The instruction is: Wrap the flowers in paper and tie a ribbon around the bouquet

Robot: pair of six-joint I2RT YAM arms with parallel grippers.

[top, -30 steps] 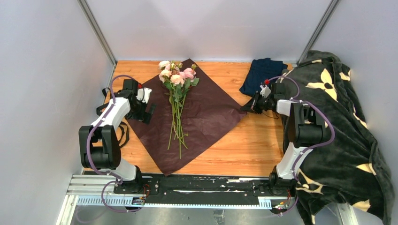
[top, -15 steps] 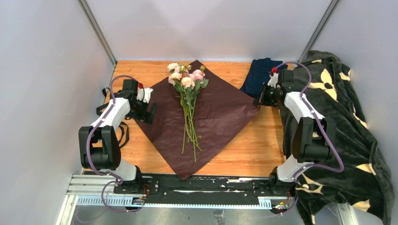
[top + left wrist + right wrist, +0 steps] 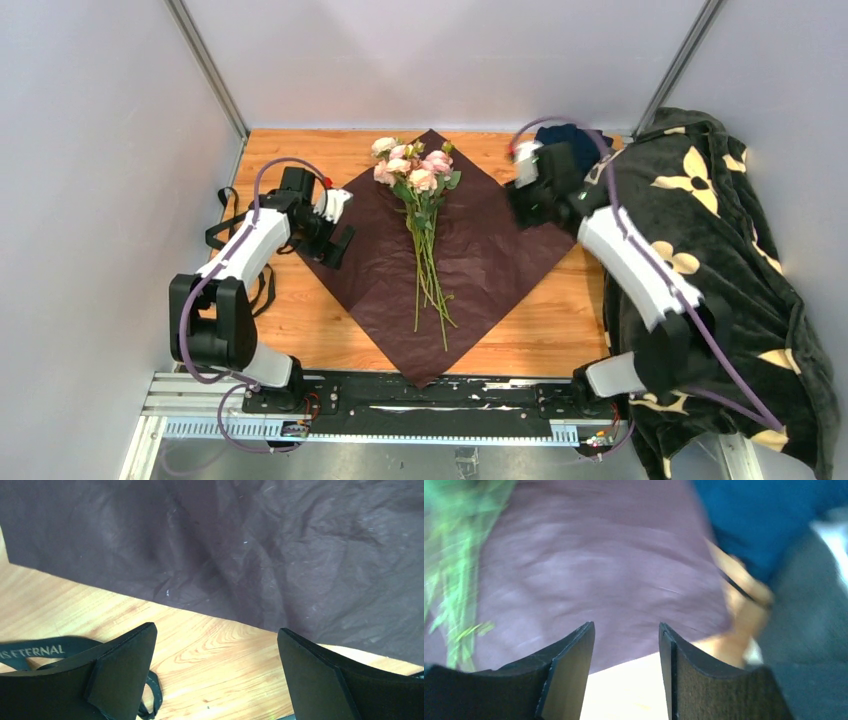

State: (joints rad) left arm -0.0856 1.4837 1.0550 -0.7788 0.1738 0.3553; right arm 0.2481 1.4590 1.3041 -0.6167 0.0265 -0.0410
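Note:
The dark burgundy paper (image 3: 490,250) lies flat as a diamond on the wooden table. The flowers (image 3: 418,178), pink and cream roses, rest on it with their thin stems running toward the near corner. My left gripper (image 3: 338,238) is open and empty just off the sheet's left corner; its wrist view shows the paper (image 3: 250,545) ahead of the left gripper (image 3: 215,635) and the black ribbon (image 3: 35,652) under the left finger. My right gripper (image 3: 522,205) hovers over the right corner, blurred. In the right wrist view the right gripper (image 3: 626,627) is open, with the paper (image 3: 599,570) and bare table beyond it.
More black ribbon loops (image 3: 262,288) lie beside the left arm. A navy folded cloth (image 3: 578,135) sits at the back right, partly behind the right arm. A dark green blanket (image 3: 740,280) with cream flower shapes covers the right side. Grey walls close in the table.
The paper with the flowers slid to the right. My right gripper let go of its right corner, opened, and swung up and left. My left gripper followed a little to the right.

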